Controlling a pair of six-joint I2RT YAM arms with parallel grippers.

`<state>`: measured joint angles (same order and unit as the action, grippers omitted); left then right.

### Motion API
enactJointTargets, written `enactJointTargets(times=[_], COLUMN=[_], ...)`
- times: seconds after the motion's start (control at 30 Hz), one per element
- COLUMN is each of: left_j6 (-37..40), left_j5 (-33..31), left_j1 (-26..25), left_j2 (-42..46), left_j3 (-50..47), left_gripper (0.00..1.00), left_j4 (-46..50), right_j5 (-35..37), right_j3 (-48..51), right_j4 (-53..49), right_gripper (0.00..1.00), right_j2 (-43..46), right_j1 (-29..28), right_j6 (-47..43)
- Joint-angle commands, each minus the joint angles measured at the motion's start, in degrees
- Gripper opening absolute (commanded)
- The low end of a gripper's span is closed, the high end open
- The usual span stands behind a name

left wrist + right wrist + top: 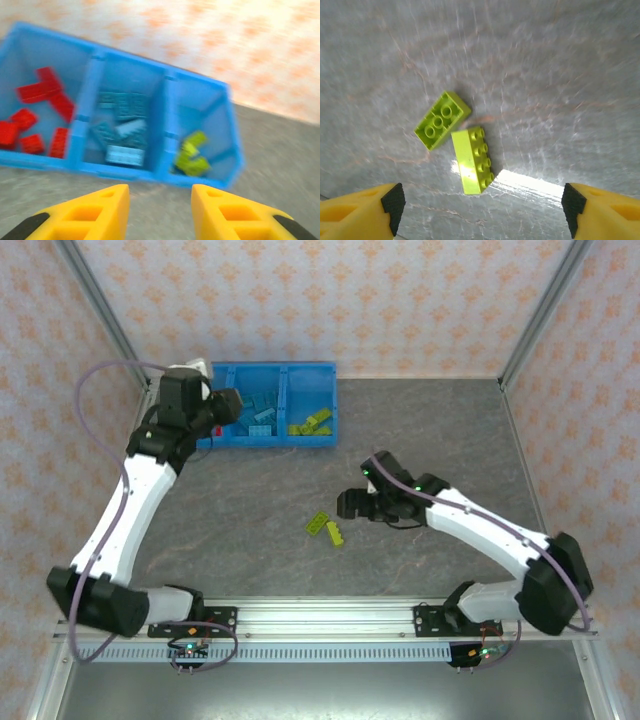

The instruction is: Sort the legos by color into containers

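Pickup of two green bricks [472, 160], touching on table [545, 75], well apart from tray [270, 446]. Right gripper [482, 207] spread wide, empty, above them; left gripper [160, 205] open near tray. Next: lower, close on one brick.

Sorted bin, two lime strays

The bright blue three-compartment bin [300, 443] sits toward 11 o'clock on the worktop [250, 500], its open tops facing up. Its left compartment holds jumbled red bricks [42, 90], the middle one light blue bricks [122, 155], and the right one lime green bricks [192, 157]. Well apart from it, at the bin's 5 o'clock, lie two more lime green pieces. The upturned brick [442, 120] shows its hollow underside. The tipped brick [472, 160] lies on its side with its studs toward 3 o'clock, and their corners seem to touch.
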<state>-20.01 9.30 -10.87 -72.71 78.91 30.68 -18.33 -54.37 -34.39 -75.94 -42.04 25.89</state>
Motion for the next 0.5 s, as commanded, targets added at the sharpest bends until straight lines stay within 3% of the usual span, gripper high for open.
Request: enactJointTargets(times=[0.0,0.17,0.27,0.47], left_j6=[10.1,22.6,27.9,34.3], left_j5=[3.6,16.2,16.7,18.3], left_j1=[-3.4,-4.8,-4.8,-4.8], left_j2=[2.8,7.7,9.8,13.6], left_j3=[-3.1,-8.3,-11.0,-21.2], left_gripper=[0.38,0.45,0.48,0.72], left_j4=[8.2,14.7,15.5,5.2], right_j5=[-1.1,-2.6,-3.8,-0.8], right_j3=[-1.6,-0.3,-1.8,-2.8], right_j4=[-1.0,4.3,5.3,4.7], right_gripper=[0.81,0.76,0.71,0.54], right_j2=[-5.2,-12.5,-15.4,-20.2], right_j1=[-3.0,-4.9,-5.2,-5.2], right_j6=[-3.1,-3.2,-4.2,-4.2])
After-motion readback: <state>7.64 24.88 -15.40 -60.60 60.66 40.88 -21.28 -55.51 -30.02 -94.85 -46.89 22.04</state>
